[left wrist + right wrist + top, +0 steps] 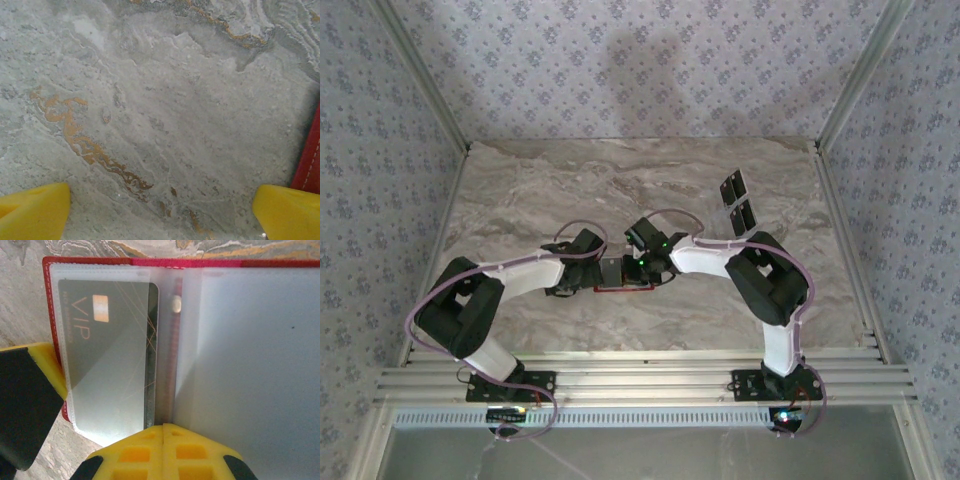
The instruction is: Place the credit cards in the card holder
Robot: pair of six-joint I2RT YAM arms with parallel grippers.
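The red card holder (150,261) lies open on the marble table, its clear pockets facing up. One dark credit card (107,330) marked VIP sits inside the left pocket. My right gripper (164,432) is shut, with its tips pressed together on the holder's middle fold beside that card's edge. My left gripper (160,215) is open over bare table, and the holder's red edge (310,160) lies just past its right finger. In the top view both grippers meet over the holder (620,289) at the table's middle. Two more black credit cards (738,200) lie at the back right.
A yellow and black finger (45,365) stands against the holder's left edge in the right wrist view. Patterned walls and metal rails (840,250) frame the table. Open marble lies behind and to the left of the arms.
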